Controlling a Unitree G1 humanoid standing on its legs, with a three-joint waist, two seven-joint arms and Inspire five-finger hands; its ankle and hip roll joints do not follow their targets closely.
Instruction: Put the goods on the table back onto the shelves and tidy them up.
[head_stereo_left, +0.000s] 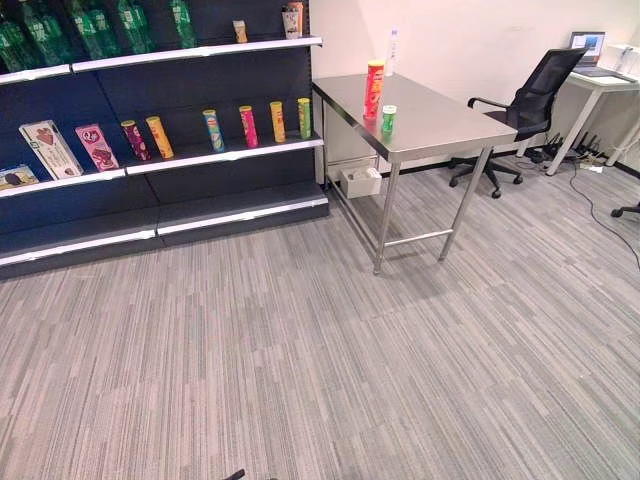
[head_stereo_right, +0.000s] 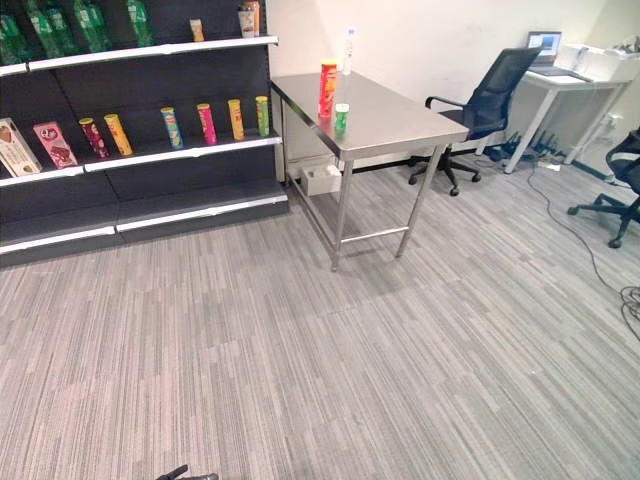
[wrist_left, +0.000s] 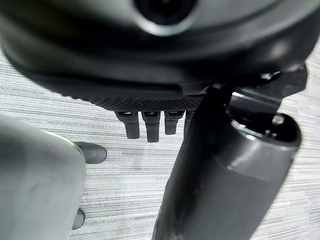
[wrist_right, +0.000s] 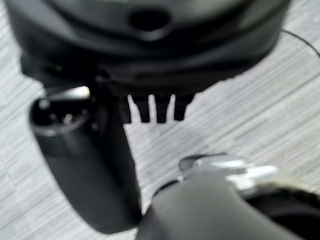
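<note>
A steel table (head_stereo_left: 440, 125) stands to the right of the dark shelves (head_stereo_left: 225, 155). On it are a tall red chip can (head_stereo_left: 374, 89), a short green can (head_stereo_left: 388, 119) in front of it, and a clear bottle (head_stereo_left: 392, 52) at the far end. The middle shelf holds a row of several chip cans (head_stereo_left: 247, 126), with snack boxes (head_stereo_left: 50, 148) further left. Green bottles (head_stereo_left: 90, 25) line the top shelf. My left hand (wrist_left: 150, 75) hangs over the carpet with straight fingers (wrist_left: 147, 127) and holds nothing. My right hand (wrist_right: 150, 60) hangs the same way, its fingers (wrist_right: 152, 110) straight and empty.
A black office chair (head_stereo_left: 530, 100) sits beyond the table, beside a white desk (head_stereo_left: 600, 85) with a laptop. A small white box (head_stereo_left: 361, 181) lies under the table by the shelves. Another chair (head_stereo_right: 620, 170) stands at the far right. Wide grey carpet lies between me and the table.
</note>
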